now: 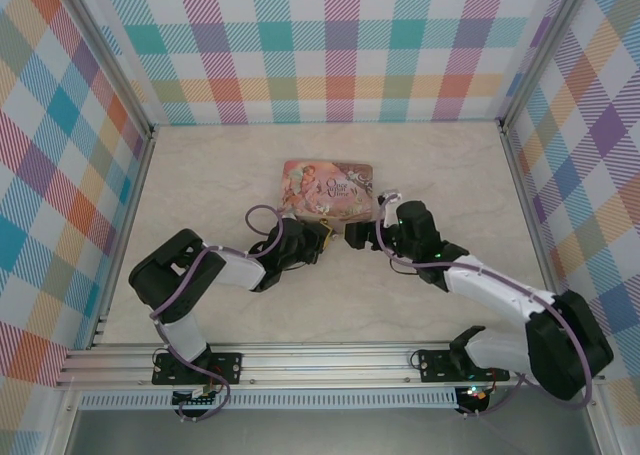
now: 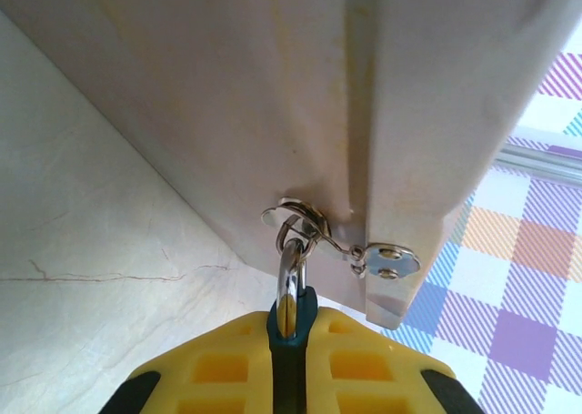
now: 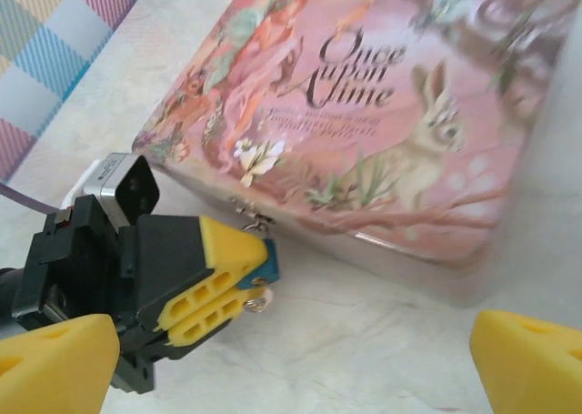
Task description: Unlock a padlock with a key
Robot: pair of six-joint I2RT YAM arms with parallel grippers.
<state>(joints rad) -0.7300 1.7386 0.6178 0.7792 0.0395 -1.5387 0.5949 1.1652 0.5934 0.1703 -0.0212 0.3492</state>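
Where the front wall of the pink tin [image 3: 382,114] faces the arms, the padlock [image 3: 265,263] sits at the tin's clasp [image 2: 386,260], near the middle of the table [image 1: 210,190]. It is very small beside the tin: a blue body, of which a corner shows past yellow fingertips [image 3: 214,277], and a bright curved metal shackle [image 2: 291,255] threaded through the ring of the clasp. From the left wrist the body reads as a dark teal strip pinched between two yellow pads. The left gripper [image 1: 320,237] is clamped on that body, jaws drawn narrow around it, and points at the tin's front wall. A small metal loop [image 3: 259,301] hangs just under the blue corner; I cannot tell what it belongs to.

The right gripper [image 3: 291,364] faces the same spot from the other side with its jaws spread wide and nothing between them, one yellow tip at each lower corner of its own view. The two grippers are near each other and apart.

The tin lies flat, lid up, closer to the far edge than to the near one. Bare surface runs from it to the left edge, the right edge and the far edge, each backed by a checked wall [image 1: 60,175]. Toward the near edge the surface is taken up by both arms, with the metal rail [image 1: 330,360] along that edge.
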